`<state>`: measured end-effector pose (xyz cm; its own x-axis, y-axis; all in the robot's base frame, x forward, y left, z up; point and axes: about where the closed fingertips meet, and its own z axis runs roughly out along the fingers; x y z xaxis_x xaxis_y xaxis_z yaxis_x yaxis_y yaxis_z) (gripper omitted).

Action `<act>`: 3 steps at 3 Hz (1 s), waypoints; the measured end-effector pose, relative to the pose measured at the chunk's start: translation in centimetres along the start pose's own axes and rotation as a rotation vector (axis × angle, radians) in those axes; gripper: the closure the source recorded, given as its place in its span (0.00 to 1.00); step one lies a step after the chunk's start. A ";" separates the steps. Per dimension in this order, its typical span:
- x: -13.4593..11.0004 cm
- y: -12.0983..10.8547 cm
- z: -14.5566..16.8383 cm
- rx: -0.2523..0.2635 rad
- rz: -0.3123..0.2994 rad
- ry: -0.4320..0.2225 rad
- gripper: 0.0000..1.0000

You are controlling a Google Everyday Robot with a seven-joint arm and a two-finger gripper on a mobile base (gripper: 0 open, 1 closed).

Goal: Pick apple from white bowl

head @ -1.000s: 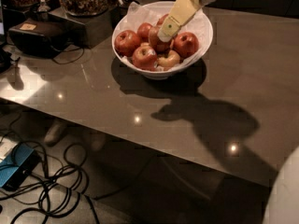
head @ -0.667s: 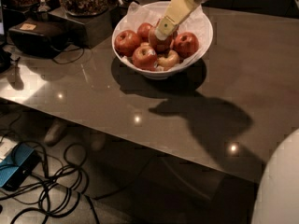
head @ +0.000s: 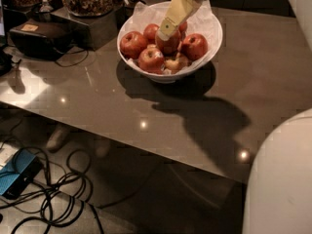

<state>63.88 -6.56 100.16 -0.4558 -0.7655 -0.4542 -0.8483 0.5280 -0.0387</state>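
Note:
The white bowl (head: 215, 42) stands on the dark table near its back edge, lined with white paper and holding several apples. The large dull dark red apple (head: 171, 46) lies in the middle of the bowl. My cream-coloured gripper (head: 165, 33) comes down from the top of the view, and its tip rests at the upper left of that apple. Smaller brighter red apples lie at the left (head: 132, 44), front (head: 151, 60) and right (head: 194, 47). A pale yellow-tan apple (head: 173, 64) lies at the front.
Glass jars of nuts on a black stand (head: 90, 6) and a black device (head: 41, 38) stand left of the bowl. My white body (head: 280, 179) fills the lower right. Cables and a blue box (head: 17, 177) lie on the floor under the table's front edge.
The gripper has shifted slightly left and down onto the middle apple. My white body takes up more of the lower right.

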 end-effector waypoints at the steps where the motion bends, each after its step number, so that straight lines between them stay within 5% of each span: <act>1: -0.4 -0.4 0.8 0.010 -0.001 0.021 0.27; 3: -1.0 -1.3 2.0 0.030 -0.001 0.053 0.25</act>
<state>65.94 -5.72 98.85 -0.4688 -0.7842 -0.4065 -0.8410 0.5370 -0.0660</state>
